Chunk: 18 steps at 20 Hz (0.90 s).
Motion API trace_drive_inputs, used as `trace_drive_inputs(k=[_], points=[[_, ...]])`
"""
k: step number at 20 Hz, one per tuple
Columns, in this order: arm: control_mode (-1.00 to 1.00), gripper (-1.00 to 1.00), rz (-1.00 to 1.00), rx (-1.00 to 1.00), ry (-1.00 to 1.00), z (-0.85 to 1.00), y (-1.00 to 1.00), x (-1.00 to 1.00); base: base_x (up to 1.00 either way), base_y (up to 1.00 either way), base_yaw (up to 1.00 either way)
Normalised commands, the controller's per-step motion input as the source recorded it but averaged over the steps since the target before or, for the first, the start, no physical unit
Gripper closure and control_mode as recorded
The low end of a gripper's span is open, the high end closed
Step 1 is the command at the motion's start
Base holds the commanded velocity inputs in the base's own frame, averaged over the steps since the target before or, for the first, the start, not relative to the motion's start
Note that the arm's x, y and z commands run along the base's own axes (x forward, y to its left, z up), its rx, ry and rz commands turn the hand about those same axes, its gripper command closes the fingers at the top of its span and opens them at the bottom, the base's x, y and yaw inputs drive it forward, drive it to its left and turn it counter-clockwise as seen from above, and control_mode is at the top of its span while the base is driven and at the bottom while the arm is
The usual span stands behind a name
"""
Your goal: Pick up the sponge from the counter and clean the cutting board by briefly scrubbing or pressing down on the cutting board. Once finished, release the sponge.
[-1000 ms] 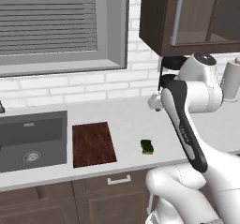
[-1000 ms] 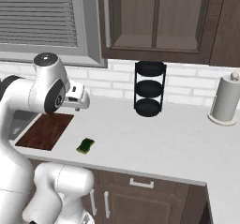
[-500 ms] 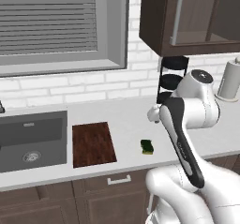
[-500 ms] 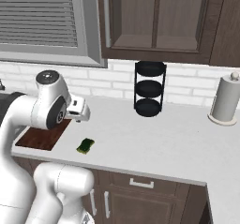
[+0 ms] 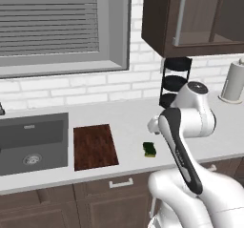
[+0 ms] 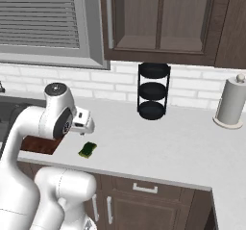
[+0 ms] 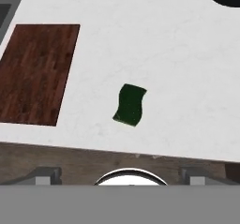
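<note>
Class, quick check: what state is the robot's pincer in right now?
Pincer: open, holding nothing; the small dark green sponge lies untouched on the light grey counter.

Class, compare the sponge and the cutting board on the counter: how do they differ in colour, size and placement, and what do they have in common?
Colour: the sponge shows a dark green top, the cutting board reddish-brown wood grain. Size: the sponge is far smaller than the board. Placement: the board lies next to the sink, while the sponge sits apart from the board, on its other side, near the front edge of the counter. Shared: both are rectangular, lie flat on the counter, and are untouched.
</note>
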Motion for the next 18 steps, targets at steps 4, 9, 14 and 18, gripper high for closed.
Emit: trace_drive_inputs(k=[4, 9, 14, 18], points=[[-1.00, -1.00, 0.00, 0.00, 0.15, -0.38, 0.00, 0.32, 0.00, 0.00, 0.00], [-1.00, -1.00, -0.02, -0.01, 0.14, -0.24, 0.03, 0.37, 0.00, 0.00, 0.00], [-1.00, -1.00, 0.00, 0.00, 0.11, -0.25, 0.00, 0.27, 0.00, 0.00, 0.00], [-1.00, -1.00, 0.00, 0.00, 0.08, -0.41, 0.00, 0.38, 0.00, 0.00, 0.00]])
